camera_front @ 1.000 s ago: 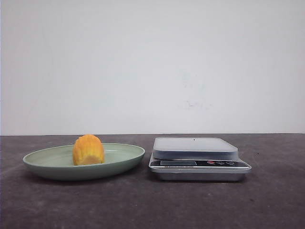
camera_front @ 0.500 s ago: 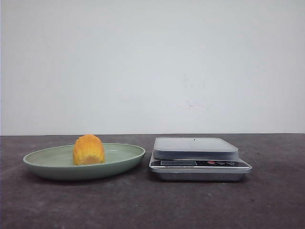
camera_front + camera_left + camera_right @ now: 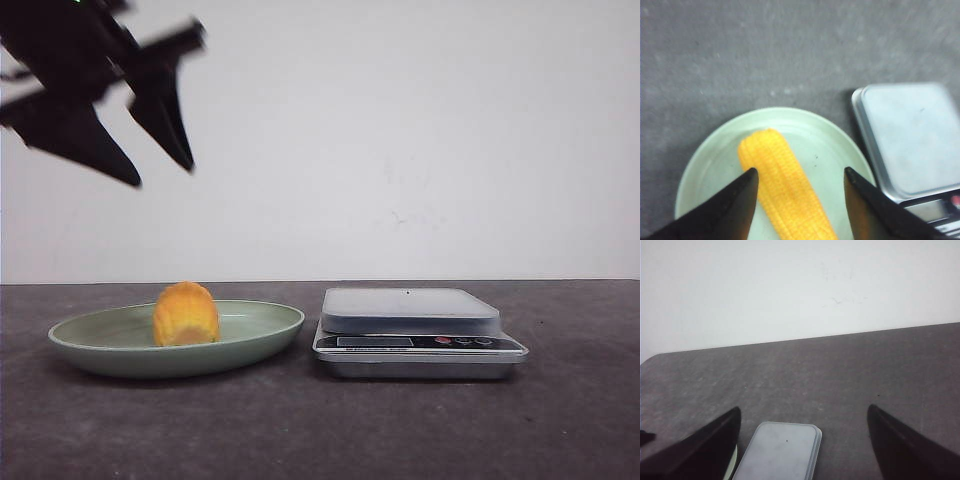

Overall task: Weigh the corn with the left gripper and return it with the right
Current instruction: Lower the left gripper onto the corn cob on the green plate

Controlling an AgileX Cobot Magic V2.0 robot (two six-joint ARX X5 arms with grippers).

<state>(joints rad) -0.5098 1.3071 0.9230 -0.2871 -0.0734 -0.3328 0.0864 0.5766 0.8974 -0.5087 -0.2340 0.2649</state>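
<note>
The corn (image 3: 186, 314), a stubby yellow-orange cob piece with ribbed kernel rows, lies inside a shallow pale green plate (image 3: 110, 352) on the dark counter (image 3: 320, 430), sitting slightly toward 3 o'clock of the plate's centre in the front view. Just beside the plate at 3 o'clock, rim close to rim but apart, stands a silver digital kitchen scale (image 3: 418, 333) with nothing on its flat platform. High above the plate, at about 11 o'clock from the corn in the front view, hangs the left gripper (image 3: 160, 170), blurred, its dark fingers (image 3: 168, 125) spread wide and empty. In the left wrist view the left gripper's two fingertips frame the corn (image 3: 785, 187) on either side without touching it, the plate's rim (image 3: 715, 142) around it and bare counter beyond. The right gripper (image 3: 802, 445) shows only in its own wrist view, fingers (image 3: 705, 440) set wide apart and empty, above the scale (image 3: 780, 450). Open counter stretches at 3 o'clock of the scale and in front of both items.
</note>
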